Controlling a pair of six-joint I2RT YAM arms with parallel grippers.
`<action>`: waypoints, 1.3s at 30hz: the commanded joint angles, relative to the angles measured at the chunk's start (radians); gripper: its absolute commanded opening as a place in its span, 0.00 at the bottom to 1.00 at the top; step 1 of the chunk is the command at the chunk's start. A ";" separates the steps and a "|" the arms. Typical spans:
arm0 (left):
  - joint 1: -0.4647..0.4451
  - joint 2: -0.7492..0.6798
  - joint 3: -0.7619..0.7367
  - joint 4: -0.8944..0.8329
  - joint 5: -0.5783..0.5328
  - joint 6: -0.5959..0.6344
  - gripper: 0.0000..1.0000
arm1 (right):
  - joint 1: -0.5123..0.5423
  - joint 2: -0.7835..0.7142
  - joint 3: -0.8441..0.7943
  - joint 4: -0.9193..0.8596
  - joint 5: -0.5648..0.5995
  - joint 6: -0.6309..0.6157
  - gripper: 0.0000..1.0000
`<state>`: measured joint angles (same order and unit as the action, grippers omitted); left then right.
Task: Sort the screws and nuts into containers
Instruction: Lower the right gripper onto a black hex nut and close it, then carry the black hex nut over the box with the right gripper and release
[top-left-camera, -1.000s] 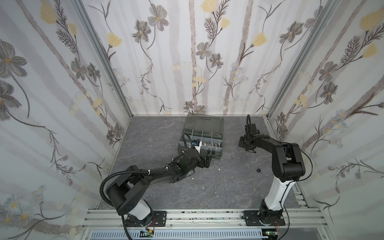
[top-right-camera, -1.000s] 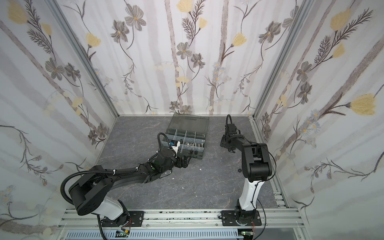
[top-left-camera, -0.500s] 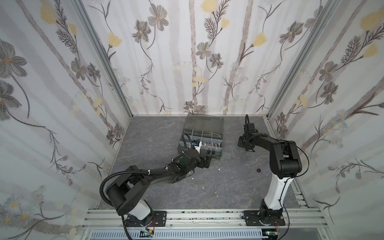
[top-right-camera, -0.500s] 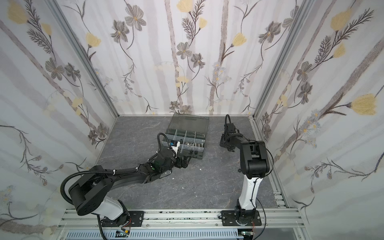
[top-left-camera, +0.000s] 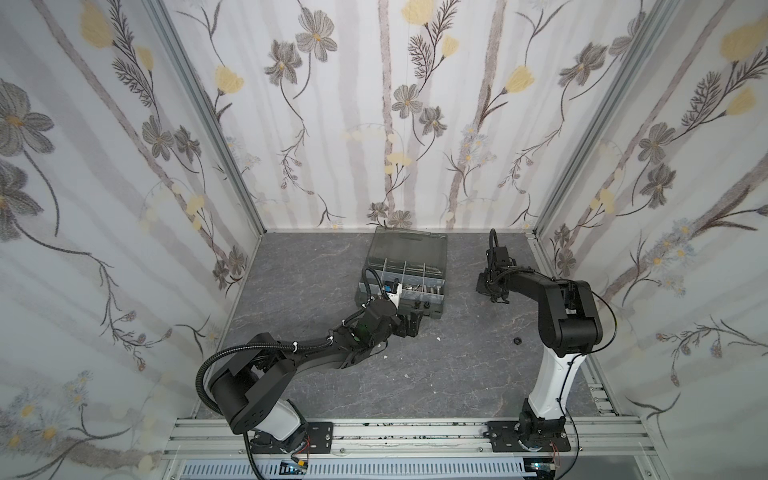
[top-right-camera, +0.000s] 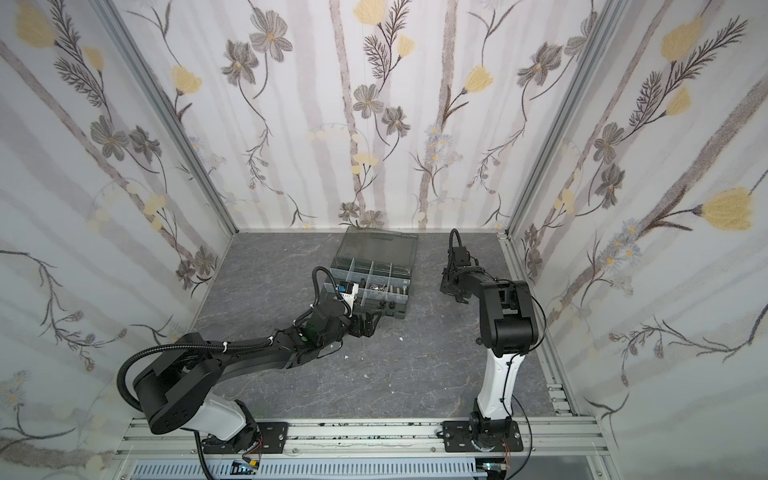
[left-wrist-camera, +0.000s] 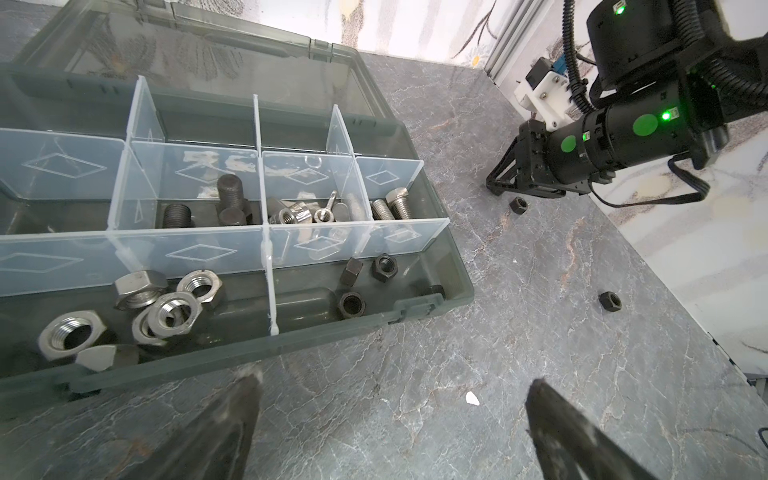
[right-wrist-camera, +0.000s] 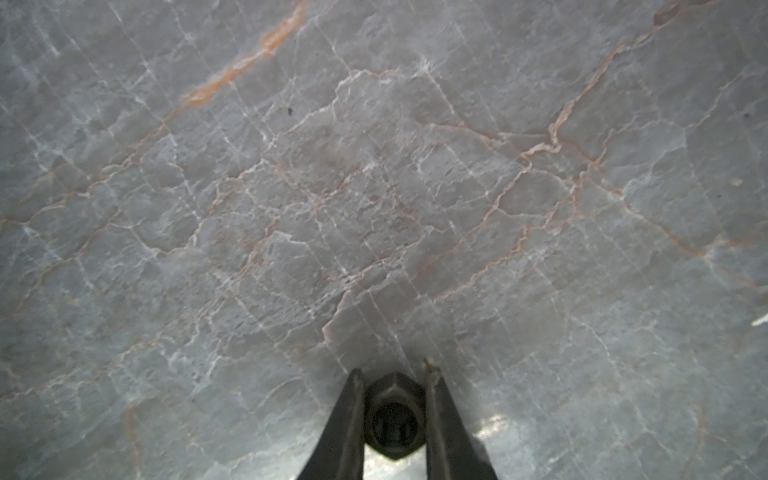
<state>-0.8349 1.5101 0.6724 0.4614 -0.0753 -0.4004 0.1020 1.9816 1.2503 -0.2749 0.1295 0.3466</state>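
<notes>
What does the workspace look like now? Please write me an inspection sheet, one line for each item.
surface: grey veined table.
job's things: case open, lid back; silver nuts, small dark nuts and bolts in separate compartments; one loose nut on the table.
clutter: white flecks on the table.
grippers: left gripper open, empty, near the case; right gripper shut on a black nut, down at the table.
cables: black hose loops beside the left arm; a second hose runs along the right arm.
surroundings: floral walls; metal rail in front.
</notes>
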 joint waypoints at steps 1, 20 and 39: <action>0.000 -0.018 -0.011 0.028 -0.003 -0.013 1.00 | 0.008 -0.011 -0.010 -0.044 -0.022 0.000 0.17; 0.001 -0.208 -0.146 -0.034 -0.079 -0.029 1.00 | 0.141 -0.224 -0.121 -0.028 -0.125 0.040 0.15; 0.000 -0.303 -0.221 -0.079 -0.118 -0.048 1.00 | 0.362 -0.349 -0.122 -0.029 -0.196 0.092 0.17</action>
<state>-0.8345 1.2144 0.4583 0.3786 -0.1776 -0.4294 0.4427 1.6211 1.1187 -0.3244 -0.0467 0.4175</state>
